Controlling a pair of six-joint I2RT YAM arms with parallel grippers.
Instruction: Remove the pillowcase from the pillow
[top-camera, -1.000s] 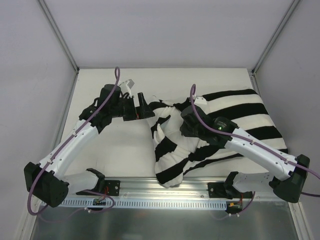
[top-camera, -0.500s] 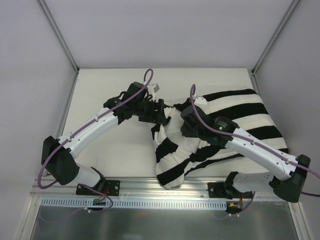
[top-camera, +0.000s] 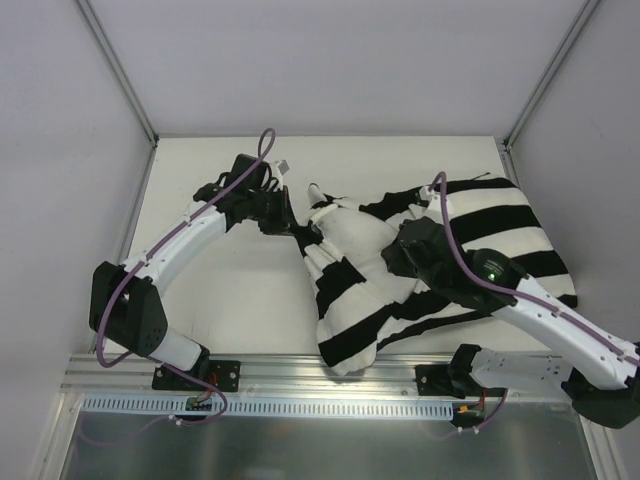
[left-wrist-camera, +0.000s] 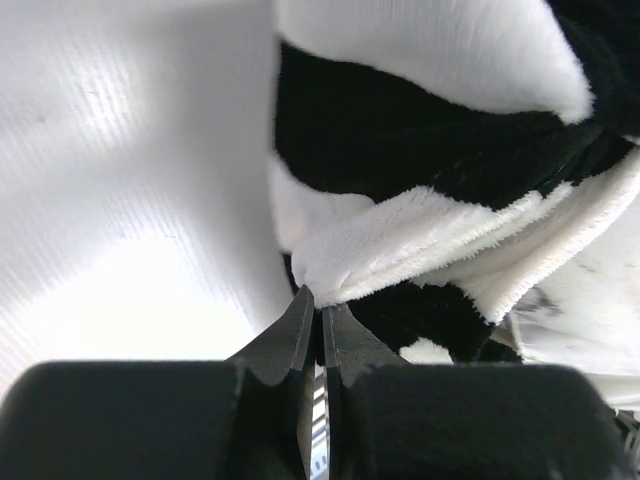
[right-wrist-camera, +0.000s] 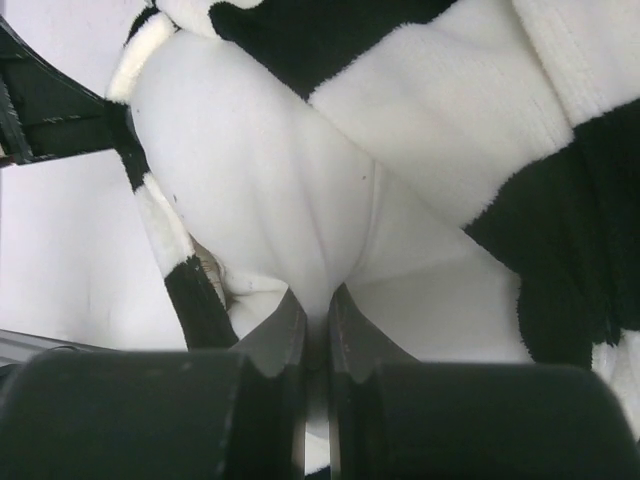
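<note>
The black-and-white striped pillowcase (top-camera: 490, 215) lies across the right half of the table, bunched toward the middle. Plain white pillow (top-camera: 355, 238) fabric shows bare through its open end. My left gripper (top-camera: 292, 222) is at that opening's left edge. In the left wrist view the left gripper (left-wrist-camera: 320, 302) is shut, its tips pinching the fuzzy white hem of the pillowcase (left-wrist-camera: 420, 130). My right gripper (top-camera: 393, 258) grips the bare cushion. In the right wrist view the right gripper (right-wrist-camera: 317, 300) is shut on a gathered fold of the smooth white pillow (right-wrist-camera: 270, 170), with the pillowcase (right-wrist-camera: 450, 120) bunched beside it.
The white table (top-camera: 230, 290) lies bare to the left of the cloth. A metal rail (top-camera: 330, 375) runs along the near edge by the arm bases. Grey enclosure walls (top-camera: 60, 150) close in the sides and back. The left arm's dark end (right-wrist-camera: 40, 110) shows in the right wrist view.
My left gripper reached into the pillowcase opening, closed from wide open, and drew back to the left. My right arm shifted right, and more bare white pillow shows now.
</note>
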